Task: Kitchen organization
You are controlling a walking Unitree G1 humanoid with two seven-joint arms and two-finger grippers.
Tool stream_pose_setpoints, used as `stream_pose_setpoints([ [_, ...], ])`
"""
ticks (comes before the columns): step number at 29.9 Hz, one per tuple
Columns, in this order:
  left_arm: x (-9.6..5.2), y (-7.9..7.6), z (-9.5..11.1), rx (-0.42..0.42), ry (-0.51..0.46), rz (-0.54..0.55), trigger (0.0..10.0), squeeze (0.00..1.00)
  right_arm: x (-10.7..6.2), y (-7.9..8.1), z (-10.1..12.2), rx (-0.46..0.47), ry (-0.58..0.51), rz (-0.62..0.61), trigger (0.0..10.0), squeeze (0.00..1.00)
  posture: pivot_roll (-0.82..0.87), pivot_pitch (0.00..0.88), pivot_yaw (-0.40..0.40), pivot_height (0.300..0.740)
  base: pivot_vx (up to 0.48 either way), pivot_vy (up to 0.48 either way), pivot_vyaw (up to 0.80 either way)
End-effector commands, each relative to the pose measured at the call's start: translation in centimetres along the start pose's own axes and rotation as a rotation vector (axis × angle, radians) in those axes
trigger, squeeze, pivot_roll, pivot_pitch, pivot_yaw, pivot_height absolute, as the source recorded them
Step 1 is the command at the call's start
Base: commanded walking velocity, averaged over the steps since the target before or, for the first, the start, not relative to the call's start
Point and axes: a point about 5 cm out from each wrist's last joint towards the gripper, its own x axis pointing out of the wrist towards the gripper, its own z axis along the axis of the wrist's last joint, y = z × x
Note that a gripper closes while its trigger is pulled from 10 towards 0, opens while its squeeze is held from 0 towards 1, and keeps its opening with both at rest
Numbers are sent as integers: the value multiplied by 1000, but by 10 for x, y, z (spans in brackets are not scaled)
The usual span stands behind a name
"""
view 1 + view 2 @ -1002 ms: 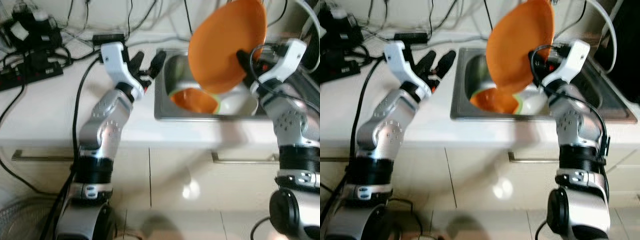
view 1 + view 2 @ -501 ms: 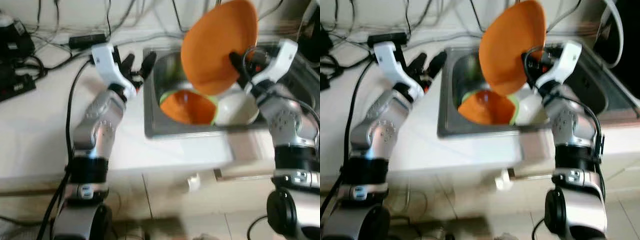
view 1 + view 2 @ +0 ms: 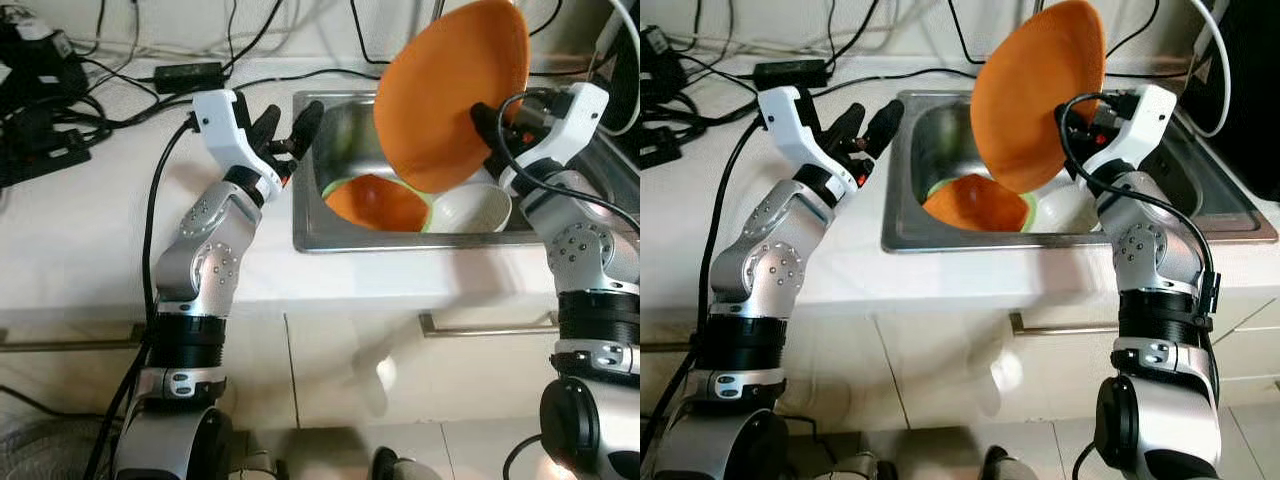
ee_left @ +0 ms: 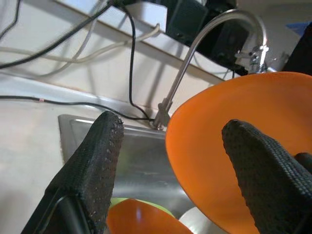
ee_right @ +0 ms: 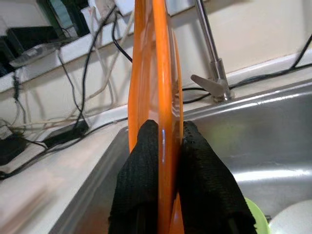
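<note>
My right gripper (image 3: 482, 118) is shut on the rim of a large orange plate (image 3: 452, 92), held tilted on edge above the steel sink (image 3: 322, 218). In the right wrist view the two black fingers (image 5: 141, 185) pinch the orange plate (image 5: 157, 73) edge-on. Inside the sink lie an orange bowl with a green rim (image 3: 378, 203) and a white bowl (image 3: 470, 208). My left gripper (image 3: 288, 122) is open with nothing in it, hovering over the counter at the sink's left edge; its fingertips (image 4: 105, 146) frame the sink and plate.
A chrome faucet (image 4: 204, 44) rises behind the sink. Black cables and a power adapter (image 3: 180, 74) lie on the white counter (image 3: 90, 220) at the back left, with black devices (image 3: 35, 60) in the far left corner. Cabinet fronts with handles (image 3: 485, 322) are below.
The camera has shifted, so the whole scene sits differently in frame. The right gripper still holds the orange plate tilted over the sink; the left gripper stays open near the sink's left edge.
</note>
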Motion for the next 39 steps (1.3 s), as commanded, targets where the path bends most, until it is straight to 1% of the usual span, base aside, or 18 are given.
stream_pose_setpoints([
  [1, 2, -4, 2, -3, -2, -15, 10000, 0, 2, 3, 12, 1, -34, 23, 0, 0, 24, 79, 18, 740, 0, 0, 0],
  [9, 0, -4, -1, 7, 23, -28, 10000, 0, 4, 2, 11, 7, -10, 27, 0, 0, 26, 78, 18, 740, 0, 0, 0],
  [13, -2, -3, -4, 36, 59, -49, 10000, 0, 6, 2, 11, -5, 8, 34, 0, 0, 32, 80, 18, 740, 0, 0, 0],
  [15, -5, -3, -8, 71, 103, -92, 10000, 0, 9, 2, 10, -5, 21, 34, 0, 0, 36, 82, 17, 740, 0, 0, 0],
  [17, -5, -3, -9, 77, 110, -100, 10000, 0, 10, 2, 10, -5, 24, 34, 0, 0, 37, 83, 18, 740, 0, 0, 0],
  [18, -7, -4, -11, 91, 130, -118, 10000, 0, 11, 2, 8, -7, 38, 34, 0, 0, 41, 86, 18, 740, 0, 0, 0],
  [20, -7, -4, -11, 91, 130, -118, 10000, 0, 11, 2, 8, -7, 38, 34, 0, 0, 41, 86, 18, 740, 0, 0, 0],
  [21, -9, -4, -13, 97, 153, -133, 10000, 0, 13, 2, 5, -9, 52, 33, 0, 0, 45, 88, 21, 740, 0, 0, 0],
  [22, -12, -4, -18, 125, 193, -171, 10000, 0, 18, 2, 0, -20, 83, 29, 0, 0, 52, 92, 22, 740, 0, 0, 0],
  [26, -14, -5, -18, 135, 204, -186, 10000, 0, 21, 3, -2, -22, 96, 23, 0, 0, 58, 97, 23, 740, 0, 0, 0],
  [31, -16, -11, -18, 136, 211, -210, 10000, 0, 29, 0, -9, 5, 152, -22, 0, 0, 71, 115, 27, 740, 0, 0, 0],
  [33, -16, -11, -18, 136, 211, -210, 10000, 0, 29, 0, -9, 5, 152, -22, 0, 0, 71, 115, 27, 740, 0, 0, 0],
  [36, -23, -16, -21, 132, 249, -251, 10000, 0, 31, -9, -25, 16, 234, -86, 0, 0, 103, 132, 31, 740, 0, 0, 0],
  [37, -23, -16, -21, 132, 249, -251, 10000, 0, 31, -9, -25, 16, 234, -86, 0, 0, 103, 132, 31, 740, 0, 0, 0],
  [39, -27, -18, -22, 138, 276, -277, 10000, 0, 32, -13, -33, 34, 279, -112, 0, 0, 123, 136, 35, 740, 0, 0, 0],
])
